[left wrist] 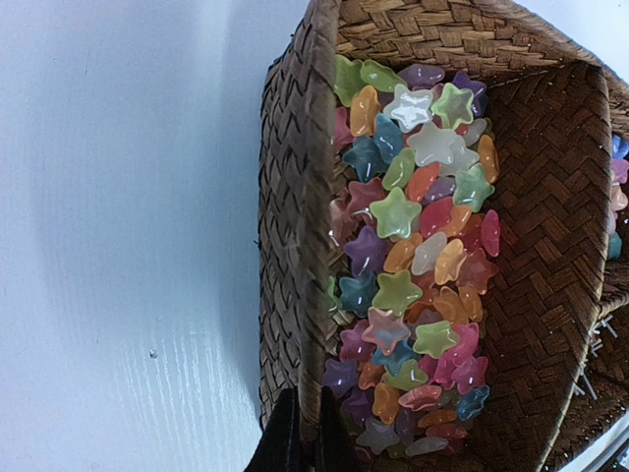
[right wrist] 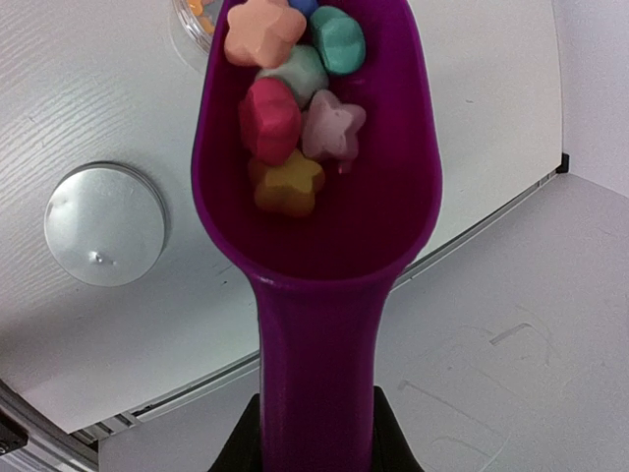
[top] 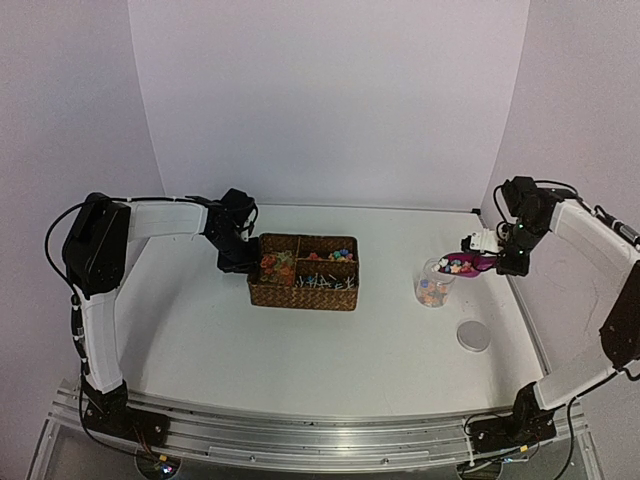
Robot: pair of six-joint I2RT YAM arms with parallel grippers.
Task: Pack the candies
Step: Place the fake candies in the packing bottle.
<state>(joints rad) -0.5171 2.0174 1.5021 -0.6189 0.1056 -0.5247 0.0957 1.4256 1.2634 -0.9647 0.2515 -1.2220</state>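
Observation:
A woven basket [top: 300, 302] with compartments holds the candies [top: 278, 266], small star-shaped sweets in mixed colours. In the left wrist view the star candies [left wrist: 413, 256] fill the compartment beside the basket's wall [left wrist: 290, 197]. My left gripper [top: 240, 262] is shut on that left wall, one finger on each side [left wrist: 308, 444]. My right gripper [top: 497, 262] is shut on the handle of the magenta scoop [top: 465, 265]. The scoop [right wrist: 324, 246] holds several candies [right wrist: 290, 108] near its tip, over a clear cup [top: 433, 288] with some candies inside. My right gripper also shows in the right wrist view [right wrist: 316, 442].
A round silver lid [top: 473, 335] lies on the white table near the cup, also in the right wrist view [right wrist: 103, 224]. The cup's rim [right wrist: 192, 15] shows under the scoop's tip. The table's right edge and side wall are close to my right arm.

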